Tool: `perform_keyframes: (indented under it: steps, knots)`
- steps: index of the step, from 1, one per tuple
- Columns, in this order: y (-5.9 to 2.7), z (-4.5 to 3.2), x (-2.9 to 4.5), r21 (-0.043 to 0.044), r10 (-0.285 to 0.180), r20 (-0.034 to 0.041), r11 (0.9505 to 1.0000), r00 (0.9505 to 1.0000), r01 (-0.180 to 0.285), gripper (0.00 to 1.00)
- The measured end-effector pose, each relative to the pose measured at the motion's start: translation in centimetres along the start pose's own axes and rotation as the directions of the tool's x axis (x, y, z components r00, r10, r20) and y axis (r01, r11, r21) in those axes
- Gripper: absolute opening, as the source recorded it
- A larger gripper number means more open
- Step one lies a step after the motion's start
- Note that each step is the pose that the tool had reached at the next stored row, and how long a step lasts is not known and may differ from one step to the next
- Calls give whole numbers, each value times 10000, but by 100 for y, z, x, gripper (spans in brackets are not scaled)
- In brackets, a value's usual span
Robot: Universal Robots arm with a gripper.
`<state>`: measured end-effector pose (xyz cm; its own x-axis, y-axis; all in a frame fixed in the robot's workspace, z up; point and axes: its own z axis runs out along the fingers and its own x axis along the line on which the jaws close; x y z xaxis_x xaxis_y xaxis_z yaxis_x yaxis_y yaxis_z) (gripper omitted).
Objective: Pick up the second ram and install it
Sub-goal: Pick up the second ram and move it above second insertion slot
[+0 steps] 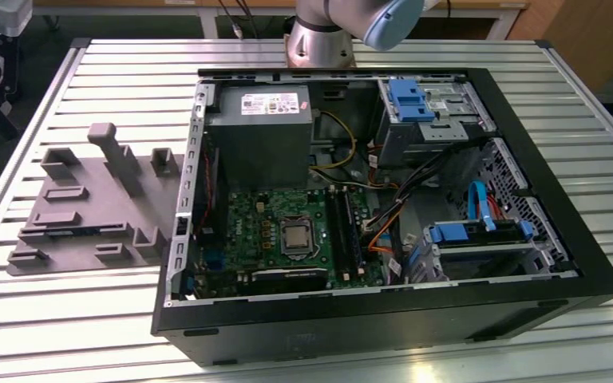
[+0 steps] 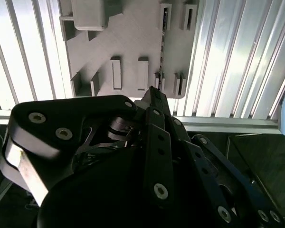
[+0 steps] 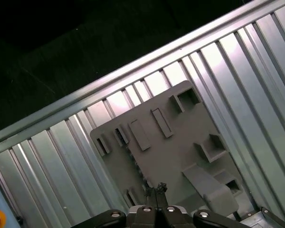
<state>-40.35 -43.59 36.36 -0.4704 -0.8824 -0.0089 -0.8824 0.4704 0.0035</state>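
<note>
Ribbed alu table [image 1: 93, 72] carries grey fixture tray [image 1: 93, 199], w/ open PC case [image 1: 392, 319] just beside it on exterior view's right. Claw [image 3: 155, 188] hangs over tray, closed up tight.

In the exterior view the arm [image 1: 334, 28] is cut off by the top edge, so you get just its base joint; the memory slots [image 1: 345, 231] on the motherboard are too small for you to tell what sits in them; in the second wrist view the gripper [image 2: 152, 92] hides the near rim of the grey fixture [image 2: 128, 42]; the second ram [image 2: 161, 52] is a thin edge-on line there, its sticker and chips too small to make out.
</note>
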Motion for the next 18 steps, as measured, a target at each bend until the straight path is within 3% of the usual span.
perform_keyframes:
  steps: [5,9,13,18]
  knots:
    - [-3,4,7,-2,-495,-1,9988,9988,495,11]
    - [-4,12,8,-7,-1099,-2,9939,9939,1099,11]
    - [-4,22,8,-12,-1755,-3,9845,9845,1755,11]
    - [-4,37,8,-21,-2626,-4,9649,9649,2626,11]
